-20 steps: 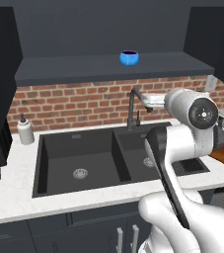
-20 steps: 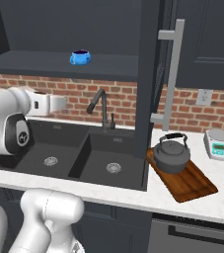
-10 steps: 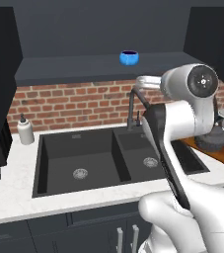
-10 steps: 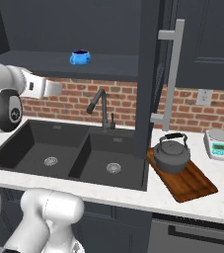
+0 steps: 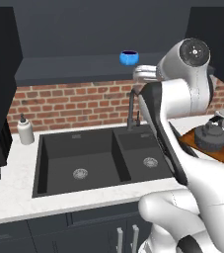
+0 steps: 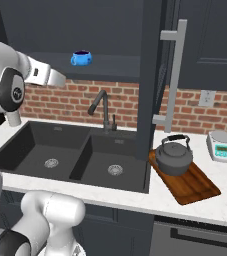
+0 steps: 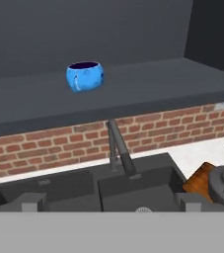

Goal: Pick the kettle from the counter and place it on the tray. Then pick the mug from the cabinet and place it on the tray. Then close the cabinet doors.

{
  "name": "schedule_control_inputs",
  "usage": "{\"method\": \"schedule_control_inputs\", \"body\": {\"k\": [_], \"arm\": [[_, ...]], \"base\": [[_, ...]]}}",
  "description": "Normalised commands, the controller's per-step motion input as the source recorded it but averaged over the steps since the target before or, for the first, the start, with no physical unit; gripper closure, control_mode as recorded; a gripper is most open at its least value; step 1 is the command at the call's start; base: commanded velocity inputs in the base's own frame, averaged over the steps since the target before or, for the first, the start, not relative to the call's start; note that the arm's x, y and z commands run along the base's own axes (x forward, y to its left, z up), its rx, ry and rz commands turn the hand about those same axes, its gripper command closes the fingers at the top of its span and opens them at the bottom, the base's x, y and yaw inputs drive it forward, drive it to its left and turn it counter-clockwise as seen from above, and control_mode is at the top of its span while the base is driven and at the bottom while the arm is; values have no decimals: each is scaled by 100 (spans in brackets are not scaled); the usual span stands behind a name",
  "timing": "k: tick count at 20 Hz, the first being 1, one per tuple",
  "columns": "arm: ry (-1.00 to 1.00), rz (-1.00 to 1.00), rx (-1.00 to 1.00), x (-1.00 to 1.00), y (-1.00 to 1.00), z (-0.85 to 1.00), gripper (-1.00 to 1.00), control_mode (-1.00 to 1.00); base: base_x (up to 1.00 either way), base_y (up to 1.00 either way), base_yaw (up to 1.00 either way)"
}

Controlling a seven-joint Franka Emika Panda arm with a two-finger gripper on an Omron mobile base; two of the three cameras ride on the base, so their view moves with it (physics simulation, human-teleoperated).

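sink (image 6: 70, 157) nearest, below the raised arm. kettle (image 6: 174, 156) already on tray (image 6: 202, 187), so first step done. gripper (image 5: 142, 72) up at shelf height, fingers spread wide and empty, aimed toward mug (image 7: 85, 75) for the second pick. mug farthest back, alone on cabinet (image 7: 148, 81) shelf, well apart from the fingers. door (image 6: 157, 75) open, left for last.

red brick wall (image 5: 74, 106) behind blk sink (image 5: 98, 158)
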Motion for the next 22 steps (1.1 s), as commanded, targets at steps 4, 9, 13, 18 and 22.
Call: {"method": "schedule_control_inputs", "body": {"k": [4,9,13,18,22], "arm": [[0,0,-1,23,0,-2,-100,-100],[-2,0,0,31,0,0,-100,-100],[-9,0,0,33,0,2,-100,-100],[-1,0,-2,35,0,0,-100,-100],[0,0,-5,41,0,0,-100,-100]], "base": [[0,0,0],[0,0,0],[0,0,0],[0,0,0],[0,0,0]]}}
